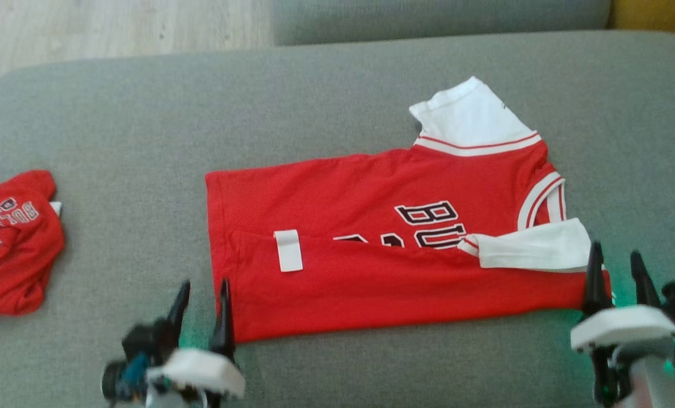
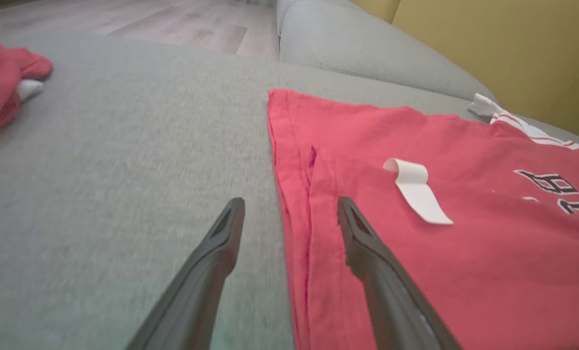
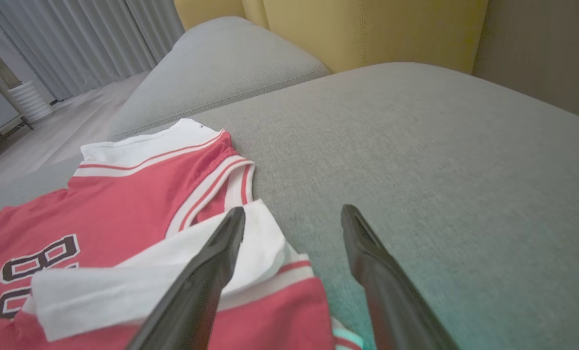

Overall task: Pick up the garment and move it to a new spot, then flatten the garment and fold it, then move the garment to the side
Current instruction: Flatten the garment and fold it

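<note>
The garment is a red jersey with white sleeves and black lettering, lying flat on the grey cushion with its near long side folded over the body. A white tag shows on the fold. My left gripper is open at the jersey's hem corner, one finger over the red cloth, the other over the cushion. My right gripper is open at the sleeve end, nothing between its fingers; its left finger hangs over the white sleeve.
A second red jersey lies crumpled at the cushion's left edge, also seen as a red heap in the left wrist view. A grey back cushion and a yellow cushion stand behind. Wooden floor lies beyond.
</note>
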Robot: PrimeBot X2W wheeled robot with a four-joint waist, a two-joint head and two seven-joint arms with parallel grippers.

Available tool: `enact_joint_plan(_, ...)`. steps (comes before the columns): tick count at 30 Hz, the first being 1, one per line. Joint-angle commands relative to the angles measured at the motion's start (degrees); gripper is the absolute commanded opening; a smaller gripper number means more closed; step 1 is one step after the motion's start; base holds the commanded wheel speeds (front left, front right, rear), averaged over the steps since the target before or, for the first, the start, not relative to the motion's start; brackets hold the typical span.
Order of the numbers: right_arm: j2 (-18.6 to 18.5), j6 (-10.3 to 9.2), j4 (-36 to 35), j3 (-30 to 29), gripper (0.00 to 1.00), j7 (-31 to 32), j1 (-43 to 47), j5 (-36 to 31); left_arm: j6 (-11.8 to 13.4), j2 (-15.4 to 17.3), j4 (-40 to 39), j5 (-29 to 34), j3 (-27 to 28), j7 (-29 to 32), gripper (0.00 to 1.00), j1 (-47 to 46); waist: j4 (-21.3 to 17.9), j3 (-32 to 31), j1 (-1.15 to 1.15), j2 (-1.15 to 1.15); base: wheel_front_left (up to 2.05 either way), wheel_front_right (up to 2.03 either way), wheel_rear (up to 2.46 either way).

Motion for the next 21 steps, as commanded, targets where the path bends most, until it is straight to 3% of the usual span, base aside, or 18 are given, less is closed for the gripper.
enact_joint_plan(1,-0.97,-0.04,-3.16,2.24,1.00,-0.37,-3.16,-0.32,0.37,0.53,-2.14,1.34,2.23,-0.37,1.00,-4.89,-0.23,1.67,0.01,0.00,0.00,0.00,0.00)
enact_joint_plan(7,-0.86,-0.04,-5.31,6.61,1.00,-0.37,-8.21,-1.26,0.16,1.53,3.34,3.35,5.14,-0.37,1.00,-16.23,-1.52,5.66,0.01,0.00,0.00,0.00,0.00)
enact_joint_plan(13,-1.03,-0.04,-5.75,11.62,1.00,-0.37,-13.34,-0.96,-1.31,3.39,14.09,3.24,6.14,-0.37,1.00,-27.81,-3.34,9.99,0.01,0.00,0.00,0.00,0.00)
enact_joint_plan(21,-2.60,-0.04,-6.09,14.79,1.00,-0.37,-16.24,0.37,-2.89,4.04,24.96,4.00,4.33,-0.37,1.00,-33.70,-4.32,12.85,0.01,0.00,0.00,0.00,0.00)
